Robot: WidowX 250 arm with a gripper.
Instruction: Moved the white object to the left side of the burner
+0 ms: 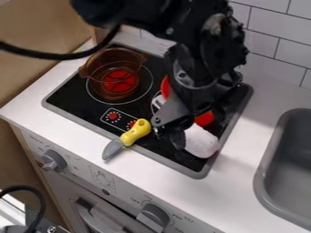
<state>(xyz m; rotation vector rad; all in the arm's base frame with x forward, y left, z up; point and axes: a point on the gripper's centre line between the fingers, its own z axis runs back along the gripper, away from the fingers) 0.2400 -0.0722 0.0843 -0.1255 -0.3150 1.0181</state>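
No wording or number can be read. Tiny print stands by the left knob [54, 161] and the right knob [153, 218] on the front panel [126, 194], a faint label [102, 178] between them; pale marks ring the red dials [113, 116] on the cooktop [74, 96].

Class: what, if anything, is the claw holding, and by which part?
The claw overlaps one side of the white object; whether it holds it cannot be told.

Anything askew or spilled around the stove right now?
One oddity: the yellow-handled knife lies slantwise across the cooktop's front rim, its handle over the black surface, its blade out over the counter. I see no spill.
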